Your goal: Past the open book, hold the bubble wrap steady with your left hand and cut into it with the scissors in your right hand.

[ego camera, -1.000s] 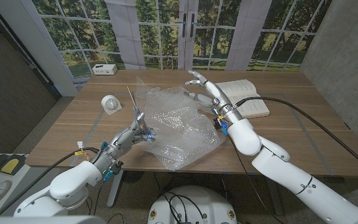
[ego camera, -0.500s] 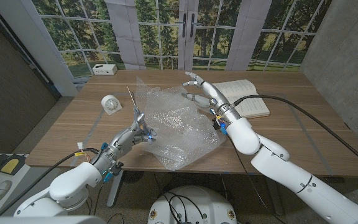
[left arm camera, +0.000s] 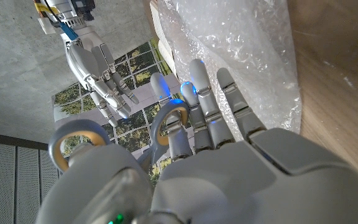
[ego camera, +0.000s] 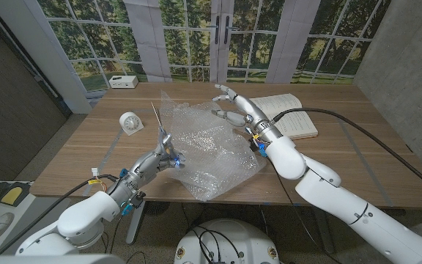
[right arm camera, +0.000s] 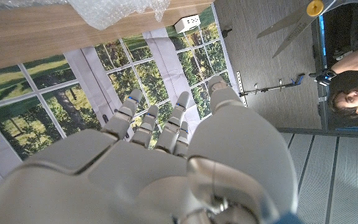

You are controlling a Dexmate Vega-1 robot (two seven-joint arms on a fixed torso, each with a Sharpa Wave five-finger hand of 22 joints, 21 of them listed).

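While the left hand [ego camera: 156,160] is gripping the yellow-handled steel scissors [ego camera: 161,132], blades pointing away, the right hand [ego camera: 234,105] is hovering unclenched and empty over the crumpled clear bubble wrap [ego camera: 207,143] mid-counter [ego camera: 357,158], beside the open paperback book [ego camera: 293,117] near the far right edge; presumably poised for steadying. Forest-window backdrop is lining the wooden counter's far side.

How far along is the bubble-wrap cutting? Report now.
Done: the left hand grips the scissors, blades pointing away from the robot. In hand: the right hand, fingers spread, reaches over the bubble wrap at its far edge beside the open book. Left: pin the wrap and cut; no cut shows yet.
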